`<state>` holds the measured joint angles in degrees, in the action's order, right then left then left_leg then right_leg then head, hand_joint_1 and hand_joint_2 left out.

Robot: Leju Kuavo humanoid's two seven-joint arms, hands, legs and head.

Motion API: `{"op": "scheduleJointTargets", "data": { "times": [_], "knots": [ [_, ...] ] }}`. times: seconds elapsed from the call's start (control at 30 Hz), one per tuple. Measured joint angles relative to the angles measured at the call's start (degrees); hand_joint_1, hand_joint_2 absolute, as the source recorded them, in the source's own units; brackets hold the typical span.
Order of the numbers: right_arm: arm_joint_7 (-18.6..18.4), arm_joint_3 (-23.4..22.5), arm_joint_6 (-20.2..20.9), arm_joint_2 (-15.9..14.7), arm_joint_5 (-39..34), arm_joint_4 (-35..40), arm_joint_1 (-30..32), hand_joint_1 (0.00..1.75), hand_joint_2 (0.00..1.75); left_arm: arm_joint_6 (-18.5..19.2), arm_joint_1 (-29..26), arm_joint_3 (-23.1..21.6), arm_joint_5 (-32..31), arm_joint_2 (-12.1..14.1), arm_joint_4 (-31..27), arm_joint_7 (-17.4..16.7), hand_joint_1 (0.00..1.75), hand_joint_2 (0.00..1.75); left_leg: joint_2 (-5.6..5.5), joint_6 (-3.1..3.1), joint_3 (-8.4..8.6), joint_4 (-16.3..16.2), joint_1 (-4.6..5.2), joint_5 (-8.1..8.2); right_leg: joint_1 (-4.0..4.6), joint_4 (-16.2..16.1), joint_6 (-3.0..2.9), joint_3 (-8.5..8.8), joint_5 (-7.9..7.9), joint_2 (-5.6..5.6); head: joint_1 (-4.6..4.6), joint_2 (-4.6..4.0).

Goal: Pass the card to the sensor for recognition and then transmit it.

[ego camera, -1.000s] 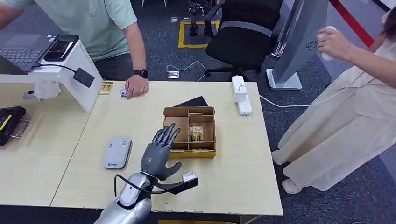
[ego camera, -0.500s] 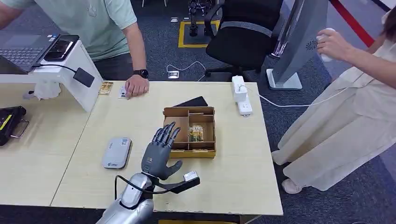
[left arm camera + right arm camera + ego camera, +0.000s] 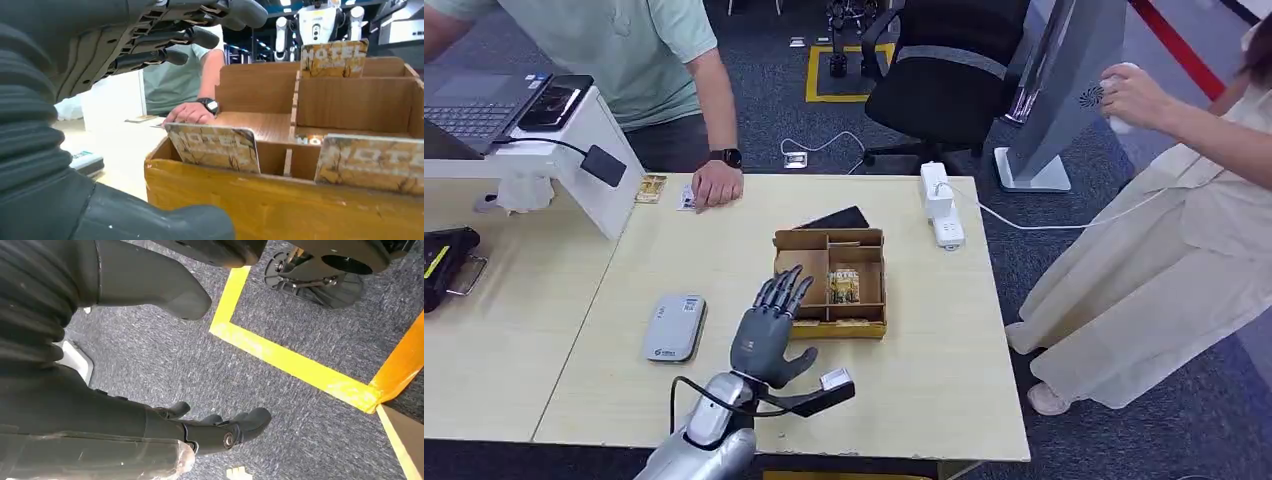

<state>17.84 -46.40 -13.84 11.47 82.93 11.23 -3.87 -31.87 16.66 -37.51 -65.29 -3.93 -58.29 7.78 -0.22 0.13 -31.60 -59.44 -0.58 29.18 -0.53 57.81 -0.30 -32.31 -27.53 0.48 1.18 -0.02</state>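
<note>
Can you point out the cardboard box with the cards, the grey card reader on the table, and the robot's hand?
Cardboard box (image 3: 829, 329), head view, on its front wall.
Card reader (image 3: 674, 326), head view, on the middle of its grey top.
Left hand (image 3: 764, 335), head view, on the back of the hand.

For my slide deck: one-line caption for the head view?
Left hand hovers open beside the cardboard tray of hotel cards, grey sensor nearby.
</note>
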Motion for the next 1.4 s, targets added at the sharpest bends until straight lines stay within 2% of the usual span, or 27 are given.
{"op": "scheduleJointTargets", "data": {
  "times": [0.4, 0.7, 0.73, 0.77, 1.27, 1.4],
  "knots": [
    [-0.2, 0.0, 0.0, 0.0, 0.0, 0.0, 0.0, 0.00, 1.75, 0.4, 0.6, 0.0, 0.1, 0.0, 1.0, 0.1, 0.00, 1.75, 0.00, 0.00, 0.00, 0.0, 0.00, 0.00, 0.00, 0.0, 0.01, 0.00, 0.00, 0.00, 0.00, 0.00],
    [-0.2, 0.2, 0.0, 0.0, -0.7, 0.0, 0.0, 0.00, 1.75, -2.8, 0.8, 0.0, -1.5, -0.1, 1.2, -0.6, 0.03, 1.75, 0.00, 0.00, 0.00, 0.0, 0.00, 0.00, 0.00, 0.0, 0.01, 0.00, 0.01, 0.00, 0.00, 0.02],
    [-0.2, 0.2, 0.0, 0.0, -0.7, 0.0, 0.0, 0.00, 1.75, -2.8, 0.8, 0.0, -1.6, -0.1, 1.2, -0.6, 0.80, 1.75, 0.00, 0.00, 0.00, 0.0, 0.00, 0.00, 0.00, 0.0, 0.01, 0.00, 0.01, 0.00, 0.00, 0.00],
    [-0.2, 0.2, 0.0, 0.0, -0.7, 0.0, 0.0, 0.00, 1.75, -2.8, 0.8, 0.0, -1.6, -0.1, 1.2, -0.6, 1.75, 1.75, 0.00, 0.00, 0.00, 0.0, 0.00, 0.00, 0.00, 0.0, 0.01, 0.00, 0.01, 0.00, 0.00, 0.00],
    [0.2, 0.5, 0.0, 0.0, -0.7, 0.0, -0.1, 0.00, 1.75, -1.5, 1.3, 0.0, -1.8, -0.6, 2.5, -0.1, 1.75, 1.75, 0.00, 0.00, 0.00, 0.0, 0.00, 0.00, 0.00, 0.0, 0.01, 0.00, 0.01, 0.00, 0.00, 0.02],
    [0.2, 0.6, 0.0, 0.0, -0.9, 0.0, -0.1, 0.00, 1.75, 1.4, 2.0, -0.6, -1.2, -0.9, 3.2, 0.6, 1.75, 1.75, 0.00, 0.00, 0.00, 0.0, 0.01, 0.00, -0.01, 0.0, 0.01, 0.01, 0.01, -0.01, 0.00, 0.02]
  ]
}}
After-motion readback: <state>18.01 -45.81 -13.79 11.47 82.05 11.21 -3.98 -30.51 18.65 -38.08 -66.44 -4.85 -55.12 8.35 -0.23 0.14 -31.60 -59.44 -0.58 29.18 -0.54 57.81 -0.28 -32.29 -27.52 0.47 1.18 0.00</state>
